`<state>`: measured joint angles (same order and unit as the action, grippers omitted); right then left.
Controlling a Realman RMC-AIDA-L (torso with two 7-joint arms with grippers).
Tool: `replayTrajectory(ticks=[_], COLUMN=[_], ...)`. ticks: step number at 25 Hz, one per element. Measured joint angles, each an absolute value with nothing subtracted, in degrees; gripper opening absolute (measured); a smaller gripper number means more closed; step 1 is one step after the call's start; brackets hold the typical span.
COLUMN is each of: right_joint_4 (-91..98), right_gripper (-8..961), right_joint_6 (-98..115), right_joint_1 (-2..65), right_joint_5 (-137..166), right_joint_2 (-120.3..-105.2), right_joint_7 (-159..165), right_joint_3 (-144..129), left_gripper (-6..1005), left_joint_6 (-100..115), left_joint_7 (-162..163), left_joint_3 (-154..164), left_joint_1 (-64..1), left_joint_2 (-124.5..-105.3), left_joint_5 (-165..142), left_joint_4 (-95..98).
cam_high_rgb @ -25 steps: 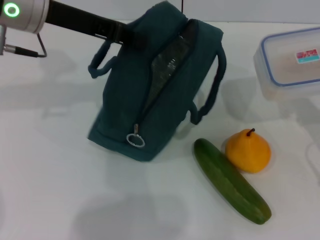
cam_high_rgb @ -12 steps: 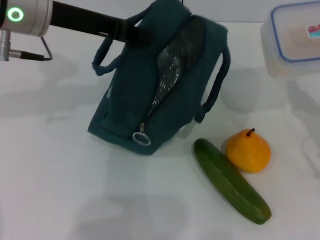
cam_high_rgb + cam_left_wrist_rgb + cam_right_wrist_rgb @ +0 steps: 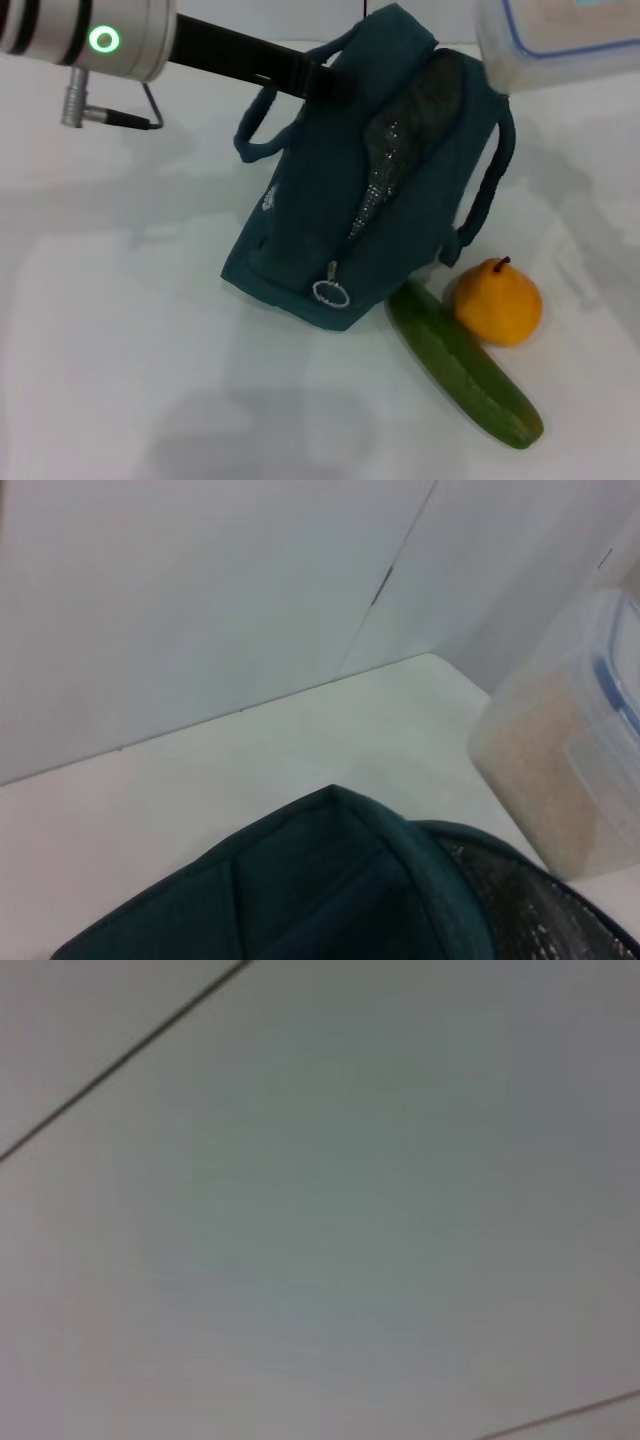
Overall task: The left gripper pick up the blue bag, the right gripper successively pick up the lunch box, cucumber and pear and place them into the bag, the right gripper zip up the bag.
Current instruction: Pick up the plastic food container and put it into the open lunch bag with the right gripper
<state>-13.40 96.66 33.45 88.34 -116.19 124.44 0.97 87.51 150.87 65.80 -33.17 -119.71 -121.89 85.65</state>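
The left gripper (image 3: 318, 80) is clamped on the top edge of the blue bag (image 3: 330, 220), tilting it on the table (image 3: 120, 330) so its unzipped mouth faces the lunch box (image 3: 560, 35) raised above it; the right gripper is unseen

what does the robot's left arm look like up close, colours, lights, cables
In the head view the left arm has a silver-white cylindrical wrist with black bands and a glowing green ring light. A metal connector plug and thin wire loop hang beneath. A slim black forearm section runs on toward the bag; the hand itself is hidden.
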Motion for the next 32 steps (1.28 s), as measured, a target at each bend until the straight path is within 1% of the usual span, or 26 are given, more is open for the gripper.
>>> replayTrajectory(ticks=[6,11,18,32], right_joint_4=[-14.8,-15.5,-15.3,-14.8], right_gripper=[96,96,97,96], right_joint_6=[91.4,86.1,83.1,80.6], right_joint_1=[38.1,39.5,37.7,33.7], right_joint_5=[89.0,91.6,94.7,100.0], right_joint_2=[-116.19,-116.19,-116.19,-116.19], right_joint_7=[123.4,121.6,121.4,120.1], right_joint_3=[0.4,0.4,0.3,0.0], left_gripper=[45,45,46,47], left_joint_6=[85.5,84.9,84.3,84.3], left_joint_7=[151.7,151.4,151.3,151.6], left_joint_3=[68.1,67.8,67.5,66.9], left_joint_1=[-33.8,-33.9,-33.9,-34.4], left_joint_2=[-119.7,-119.56,-119.29,-119.34], left_joint_5=[-121.3,-121.2,-122.1,-122.4], left_joint_4=[85.7,85.7,85.3,85.2])
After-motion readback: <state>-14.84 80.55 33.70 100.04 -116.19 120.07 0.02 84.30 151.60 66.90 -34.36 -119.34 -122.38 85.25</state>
